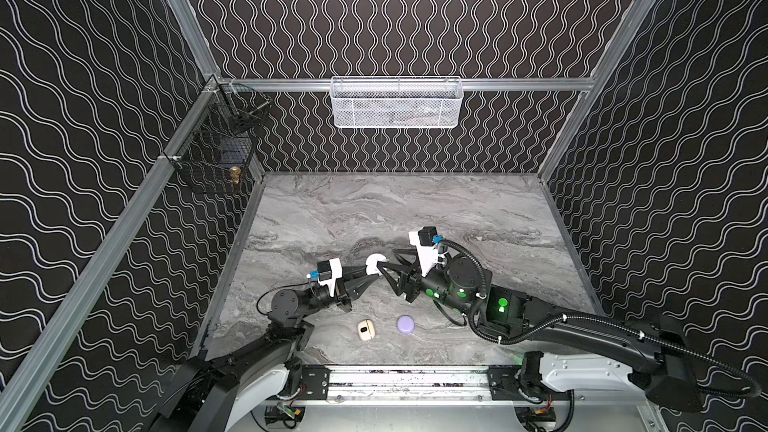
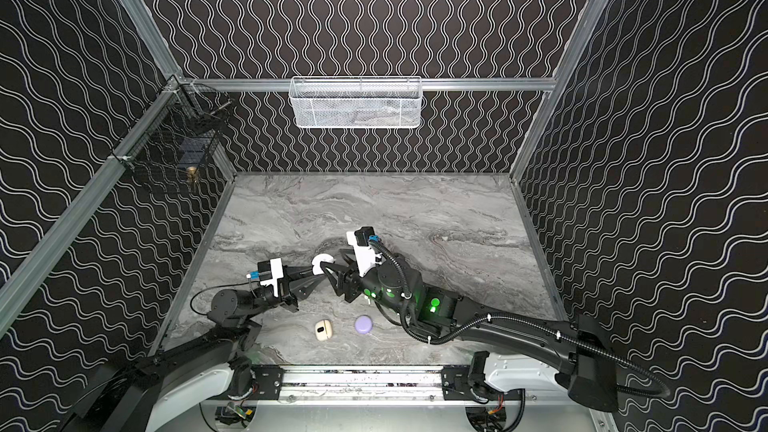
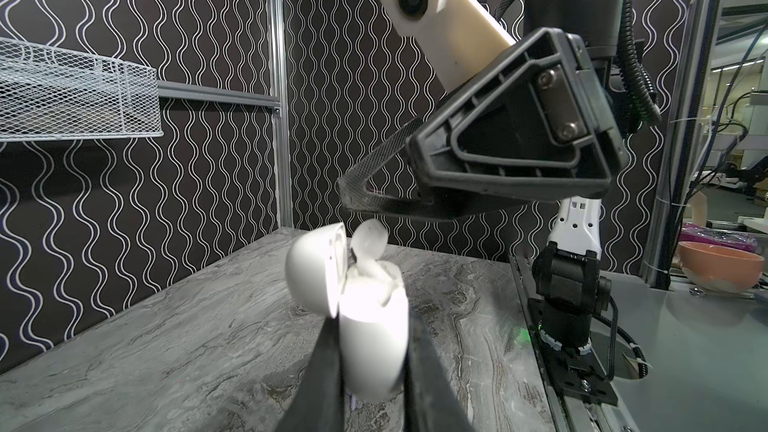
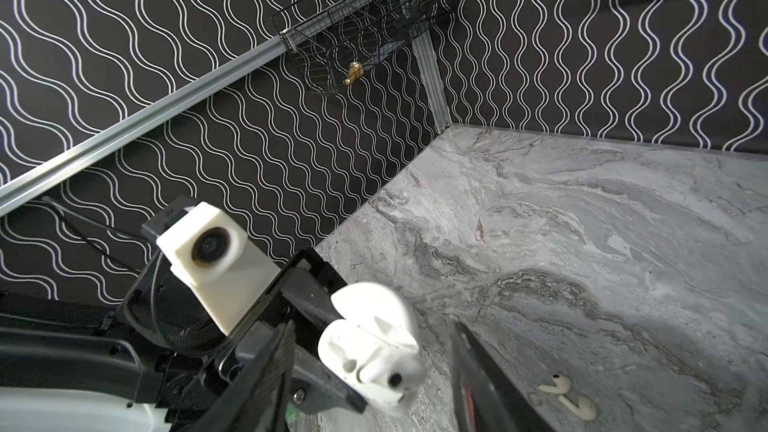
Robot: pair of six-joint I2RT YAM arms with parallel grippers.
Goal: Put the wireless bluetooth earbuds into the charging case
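Note:
A white charging case [image 3: 374,347] with its lid swung open is held upright off the table, and my left gripper [image 3: 372,322] is shut on its body. One white earbud [image 3: 368,241] stands in a slot of the case, its head sticking up above the rim; the slot beside it is empty. My right gripper [image 4: 370,334] is open, its fingers apart on either side of the case [image 4: 365,351] and touching neither it nor the earbud [image 4: 386,376]. In both top views the two grippers meet at the case [image 1: 373,263] [image 2: 320,263]. Two loose white earbuds [image 4: 555,384] [image 4: 579,407] lie on the marble table.
A cream case [image 1: 365,329] and a round lilac case [image 1: 405,324] sit near the front of the table. On the back wall hangs a white mesh basket [image 1: 397,103], and a black wire basket [image 1: 220,147] hangs at the left corner. A metal rail [image 1: 407,384] borders the front.

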